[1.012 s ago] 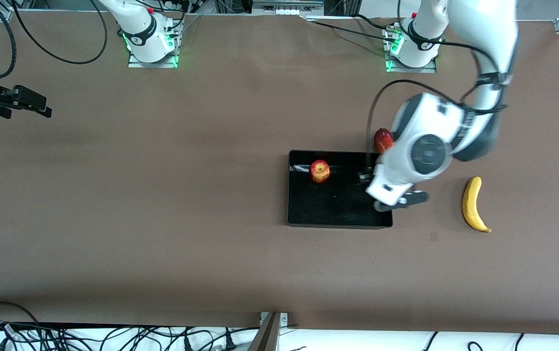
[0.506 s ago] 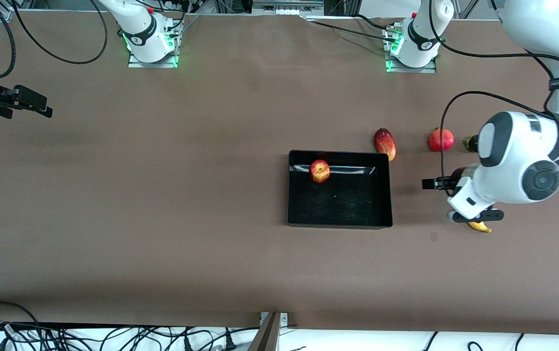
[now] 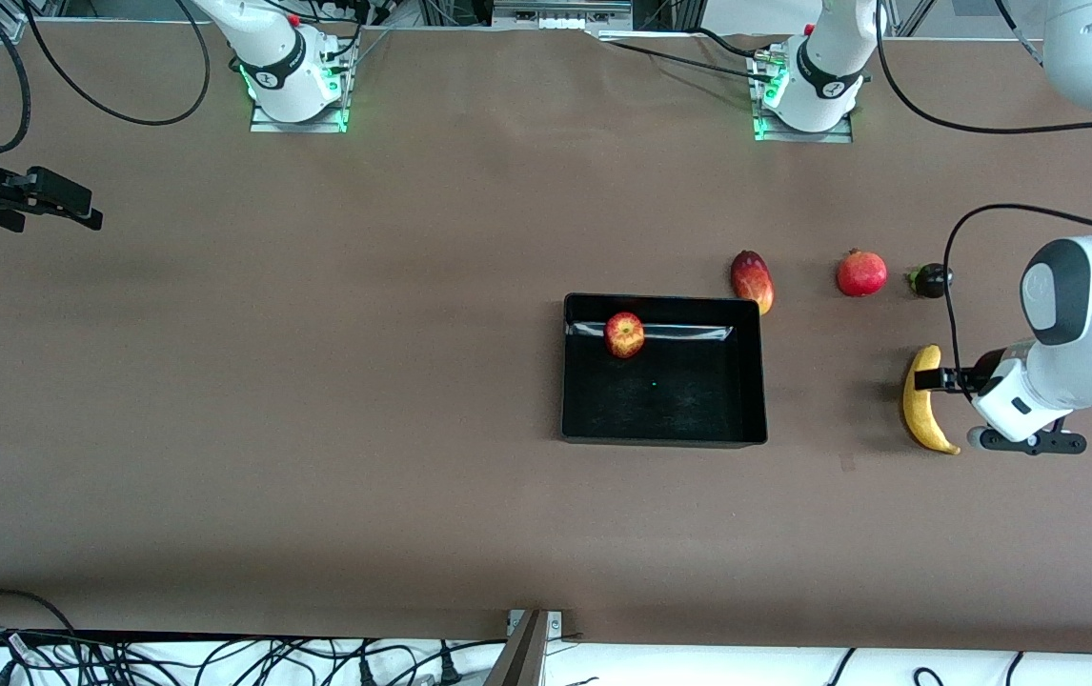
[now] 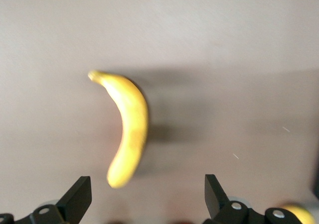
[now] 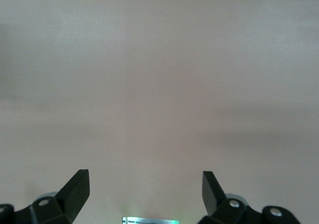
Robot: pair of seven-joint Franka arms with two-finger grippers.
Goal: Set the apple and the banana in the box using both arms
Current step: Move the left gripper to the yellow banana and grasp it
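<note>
Swung off the box to hover beside the banana — left tool open, empty | apple already boxed | banana pickup next | right tool open, parked over bare tabletop

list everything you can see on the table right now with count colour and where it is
box: 1, black, mid-table, toward the left arm's end
apple: 1, red with yellow streaks, in the box, by its wall farthest from the front camera
banana: 1, yellow, on the table between the box and the left arm's end
oval fruit: 1, red-yellow, on the table just outside the box's corner, farther from the front camera
round fruit with crown tip: 1, red, beside the oval fruit, toward the left arm's end
small dark fruit: 1, dark, beside the round red fruit
left gripper: 1, black, open, above the table beside the banana
right gripper: 1, black, open, empty, waiting above bare table at the right arm's end
</note>
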